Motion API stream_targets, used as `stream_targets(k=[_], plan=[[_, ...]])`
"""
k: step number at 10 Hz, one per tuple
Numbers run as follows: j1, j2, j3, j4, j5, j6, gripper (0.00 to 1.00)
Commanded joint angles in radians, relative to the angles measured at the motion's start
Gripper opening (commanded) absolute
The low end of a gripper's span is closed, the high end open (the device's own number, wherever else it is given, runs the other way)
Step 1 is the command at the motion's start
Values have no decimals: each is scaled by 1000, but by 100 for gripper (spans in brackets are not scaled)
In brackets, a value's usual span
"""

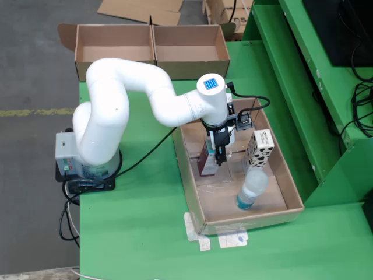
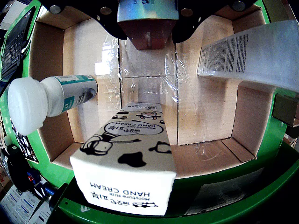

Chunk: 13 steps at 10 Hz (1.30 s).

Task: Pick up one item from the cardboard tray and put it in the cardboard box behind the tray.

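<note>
On a green table (image 1: 140, 233), one white arm (image 1: 134, 99) reaches into one cardboard tray (image 1: 201, 201). Its claw (image 1: 218, 156) is closed around one dark red box (image 1: 207, 163), standing at the tray's left in the fixed view. Right of the claw stands one cow-print hand cream carton (image 1: 259, 149); below and right of it stands one white-capped bottle (image 1: 252, 188). The wrist view adds one white tube (image 2: 247, 51). Two open cardboard boxes (image 1: 151, 49) sit beyond the claw.
</note>
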Motion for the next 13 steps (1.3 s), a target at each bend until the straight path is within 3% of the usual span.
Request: stream_targets(k=[1, 4, 7, 13], plan=[[4, 18, 24, 12, 6, -5, 0], [16, 158, -36, 24, 2, 11, 0], [1, 240, 58, -95, 13, 9, 0], [-2, 345, 420, -454, 25, 47, 0]])
